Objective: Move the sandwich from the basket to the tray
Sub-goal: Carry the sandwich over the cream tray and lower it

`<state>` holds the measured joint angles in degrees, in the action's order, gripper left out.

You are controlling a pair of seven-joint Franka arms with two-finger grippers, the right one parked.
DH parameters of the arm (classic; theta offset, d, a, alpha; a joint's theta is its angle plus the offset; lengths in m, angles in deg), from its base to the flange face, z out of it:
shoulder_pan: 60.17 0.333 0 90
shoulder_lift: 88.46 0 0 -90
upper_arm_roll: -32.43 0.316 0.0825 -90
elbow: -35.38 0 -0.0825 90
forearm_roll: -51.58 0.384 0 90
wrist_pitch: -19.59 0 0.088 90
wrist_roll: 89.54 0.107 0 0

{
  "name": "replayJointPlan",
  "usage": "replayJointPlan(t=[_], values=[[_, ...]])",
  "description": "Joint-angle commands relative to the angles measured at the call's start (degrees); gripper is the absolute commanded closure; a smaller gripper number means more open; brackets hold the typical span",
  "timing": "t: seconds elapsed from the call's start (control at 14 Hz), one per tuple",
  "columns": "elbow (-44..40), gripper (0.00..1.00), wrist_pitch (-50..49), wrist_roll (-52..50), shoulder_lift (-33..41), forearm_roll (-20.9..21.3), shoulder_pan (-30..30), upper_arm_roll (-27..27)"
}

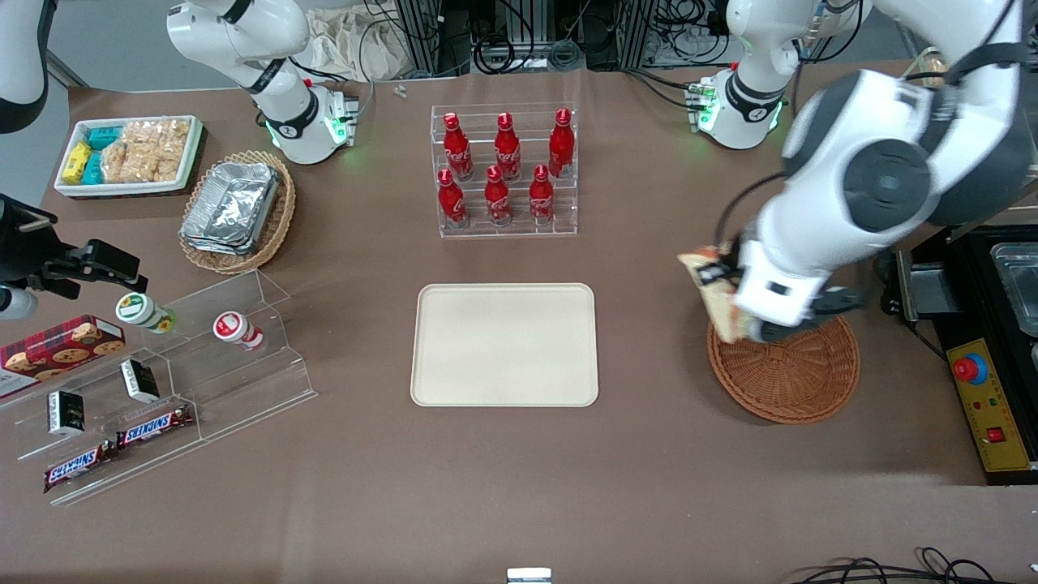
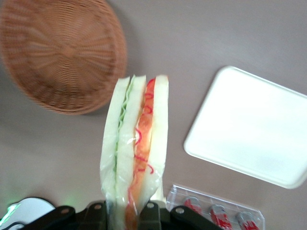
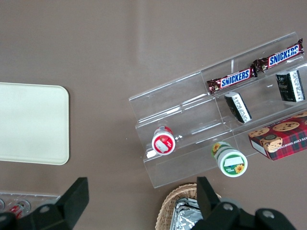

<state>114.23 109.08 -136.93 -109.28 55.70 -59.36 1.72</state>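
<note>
Sandwich (image 2: 136, 148), clamped by the tool (image 2: 125, 211) and lifted clear above the empty basket (image 1: 783, 369), filling edge outward; held aloft so it can travel over the surface (image 1: 519, 487) to the bare tray (image 1: 504, 344)

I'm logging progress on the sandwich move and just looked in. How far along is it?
Done: the sandwich is out of the round wicker basket, which now holds nothing. In hand: the left arm's tool is shut on the sandwich, holding it above the table beside the basket's rim. Left: carrying it over to the cream tray, which is bare, and setting it down there.
</note>
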Motion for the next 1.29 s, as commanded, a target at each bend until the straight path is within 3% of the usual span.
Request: replayJointPlan(t=[0.0,0.5,0.86,1.0,1.07,1.21], values=[[2.97,1.0,10.12,-0.08,-4.12,-1.48,-2.81,-0.23],[3.51,1.0,28.61,0.01,-19.85,4.4,-10.9,-0.05],[3.16,1.0,33.72,-3.32,-27.07,13.27,-12.85,0.04],[3.16,1.0,33.73,-3.24,-27.61,13.9,-12.94,0.04],[3.16,0.95,33.73,-3.24,-27.61,13.82,-12.85,0.04],[3.16,0.27,33.73,-3.33,-27.52,13.81,-12.85,0.04]])
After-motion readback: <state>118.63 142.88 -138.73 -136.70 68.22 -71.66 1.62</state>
